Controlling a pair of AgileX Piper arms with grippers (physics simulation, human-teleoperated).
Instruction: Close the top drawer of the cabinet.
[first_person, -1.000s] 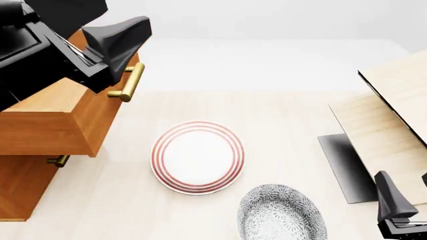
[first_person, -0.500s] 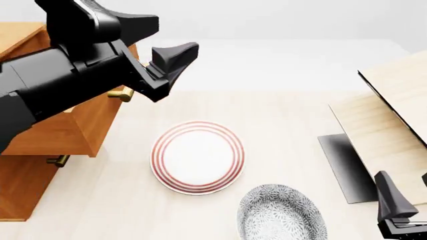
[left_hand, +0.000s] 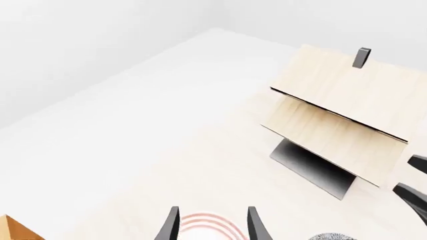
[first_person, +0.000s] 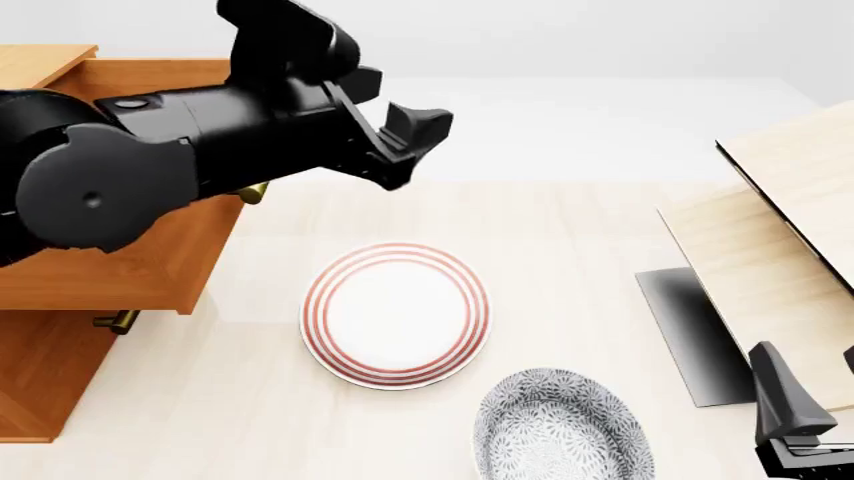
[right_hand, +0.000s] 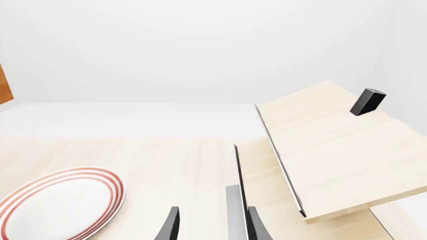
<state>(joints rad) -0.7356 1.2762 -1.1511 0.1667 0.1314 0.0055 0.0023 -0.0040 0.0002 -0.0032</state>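
The top drawer (first_person: 134, 270) of orange-brown wood sticks out from the cabinet (first_person: 40, 385) at the far left. Only a stub of its brass handle (first_person: 250, 192) shows below my left arm. My left gripper (first_person: 414, 148) hangs open and empty to the right of the drawer front, apart from it, above the table. In the left wrist view its fingers (left_hand: 169, 226) frame bare table and a plate rim. My right gripper (first_person: 814, 385) is open at the near right corner, far from the cabinet; its fingers (right_hand: 171, 225) hold nothing.
A red-ringed plate (first_person: 395, 315) lies mid-table and a grey patterned plate (first_person: 563, 428) nearer the front edge. A pale wood structure with a dark panel (first_person: 761, 250) stands at the right. The lower drawer's brass handle (first_person: 115, 322) shows under the top drawer.
My left arm has swung right, carrying its gripper from the drawer's handle out over the table. The drawer sits about where it was. The right arm has not moved.
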